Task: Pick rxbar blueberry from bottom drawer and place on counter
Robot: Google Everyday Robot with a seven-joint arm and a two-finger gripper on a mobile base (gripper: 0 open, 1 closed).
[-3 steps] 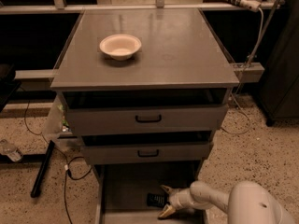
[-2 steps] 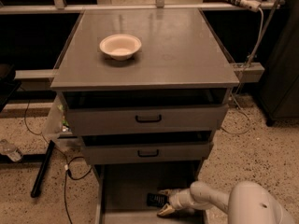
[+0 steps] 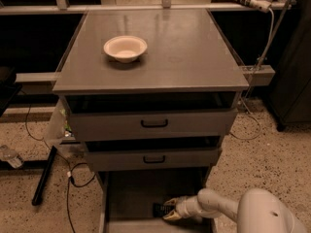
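The bottom drawer (image 3: 131, 198) is pulled open under the two upper drawers. A small dark bar, the rxbar blueberry (image 3: 160, 210), lies on its grey floor toward the front right. My gripper (image 3: 170, 209) reaches into the drawer from the right. Its two pale fingertips stand apart, one above and one below the bar's right end. The counter (image 3: 184, 52) is the broad grey cabinet top above the drawers.
A white bowl (image 3: 125, 48) sits on the counter at the left rear. The two upper drawers (image 3: 154, 124) with black handles are slightly open. Cables and a black bar lie on the speckled floor to the left. A rail with a cable runs behind the cabinet.
The gripper and arm hold nearly the same pose at the bar; the fingers have closed in on it.
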